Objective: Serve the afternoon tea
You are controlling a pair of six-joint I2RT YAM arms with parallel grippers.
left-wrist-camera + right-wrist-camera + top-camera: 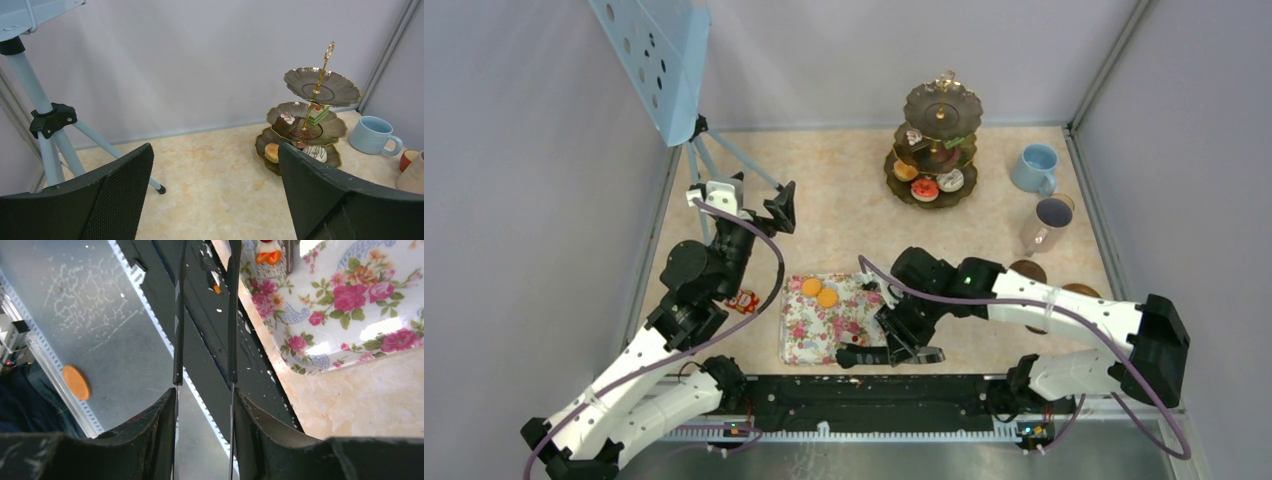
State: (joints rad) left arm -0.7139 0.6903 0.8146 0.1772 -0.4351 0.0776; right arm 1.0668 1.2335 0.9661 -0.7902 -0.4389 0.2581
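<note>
Top external view, from large to small. On table [844, 190], far side: three-tier stand [924, 105], upright, lower tiers already loaded with donuts [924, 188] and cake slices [286, 125]; cups [1034, 167] just to its right. Near the arms: flowered tray [809, 335] with two orange rounds [811, 287], probably next to serve. Right claw [205, 400] clenched on black tongs [232, 315], apparently for lifting treats cleanly. Left claw [215, 150] released, empty, turned to the stand.

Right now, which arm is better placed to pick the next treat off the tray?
Right. The right gripper holds black tongs at the floral tray's edge; the left gripper is open, facing away.
</note>
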